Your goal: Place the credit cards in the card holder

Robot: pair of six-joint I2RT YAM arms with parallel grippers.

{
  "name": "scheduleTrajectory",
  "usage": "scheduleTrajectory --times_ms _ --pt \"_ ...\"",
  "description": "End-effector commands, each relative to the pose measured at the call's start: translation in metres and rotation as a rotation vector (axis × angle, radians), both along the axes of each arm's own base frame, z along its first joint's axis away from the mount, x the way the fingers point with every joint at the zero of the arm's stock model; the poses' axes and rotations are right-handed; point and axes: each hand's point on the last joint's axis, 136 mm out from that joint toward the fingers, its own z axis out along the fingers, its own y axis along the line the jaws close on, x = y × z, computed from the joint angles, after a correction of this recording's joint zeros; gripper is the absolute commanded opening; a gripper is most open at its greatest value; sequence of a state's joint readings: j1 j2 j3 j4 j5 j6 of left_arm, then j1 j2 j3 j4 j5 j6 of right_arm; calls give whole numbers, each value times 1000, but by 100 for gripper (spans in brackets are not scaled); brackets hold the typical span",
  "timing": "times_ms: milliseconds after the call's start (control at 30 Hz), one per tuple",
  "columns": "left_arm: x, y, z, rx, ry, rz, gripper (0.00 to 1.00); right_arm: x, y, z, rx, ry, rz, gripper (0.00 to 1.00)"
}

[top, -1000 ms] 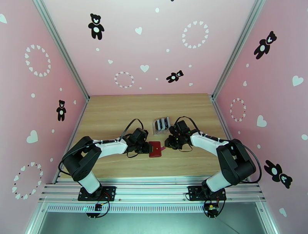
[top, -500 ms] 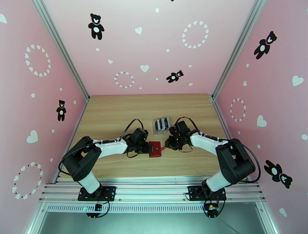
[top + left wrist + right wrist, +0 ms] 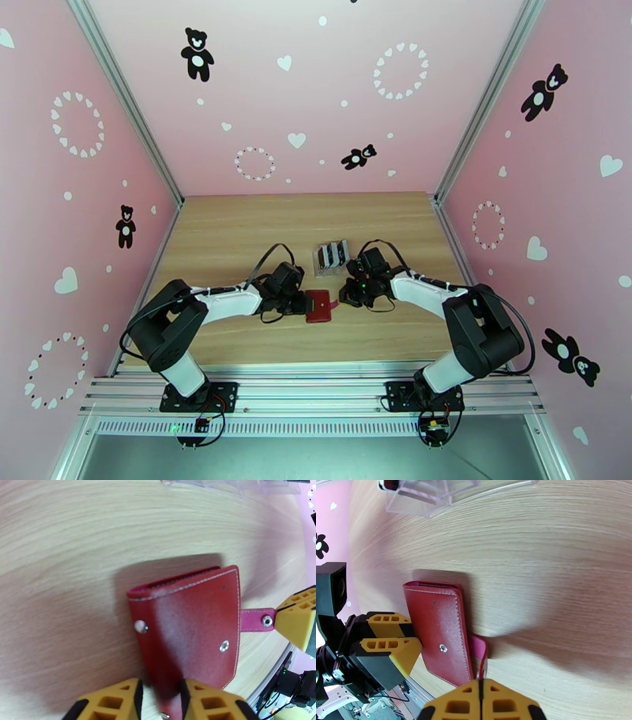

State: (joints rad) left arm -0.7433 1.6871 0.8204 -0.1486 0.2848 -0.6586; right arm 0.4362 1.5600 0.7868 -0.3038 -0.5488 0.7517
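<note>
The left claw (image 3: pixel 160 691) clamps the near-left edge of the closed card holder (image 3: pixel 193 618), which lies on the surface (image 3: pixel 237 229) between the arms. The right claw (image 3: pixel 480 691), fingers pressed together, pinches the pink snap tab (image 3: pixel 478 645) jutting from its right side. A second ago those fingers stood slightly apart. The holder has not shifted. Its long axis runs near to far, mouth toward the clear rack (image 3: pixel 332 256).

- One dark-red card holder (image 3: pixel 319 305)
- One clear rack (image 3: pixel 332 257), the credit cards (image 3: pixel 332 254) in it too small to count
- Two grippers: left gripper (image 3: pixel 306 303), right gripper (image 3: pixel 340 301)
</note>
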Motion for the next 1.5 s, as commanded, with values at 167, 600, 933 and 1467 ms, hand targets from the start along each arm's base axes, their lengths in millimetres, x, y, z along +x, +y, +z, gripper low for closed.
scheduleTrajectory --times_ms 167,600,933,1467 --pt "-1 -4 -3 8 13 -8 30 4 9 24 48 -34 20 0" --pt "1 -7 0 7 12 -14 27 0 35 21 -6 -32 104 0" --pt "1 -8 2 0 10 -14 27 -5 47 5 -61 -10 146 0" --pt "0 -10 3 -11 9 -15 27 -1 54 -10 -65 10 145 0"
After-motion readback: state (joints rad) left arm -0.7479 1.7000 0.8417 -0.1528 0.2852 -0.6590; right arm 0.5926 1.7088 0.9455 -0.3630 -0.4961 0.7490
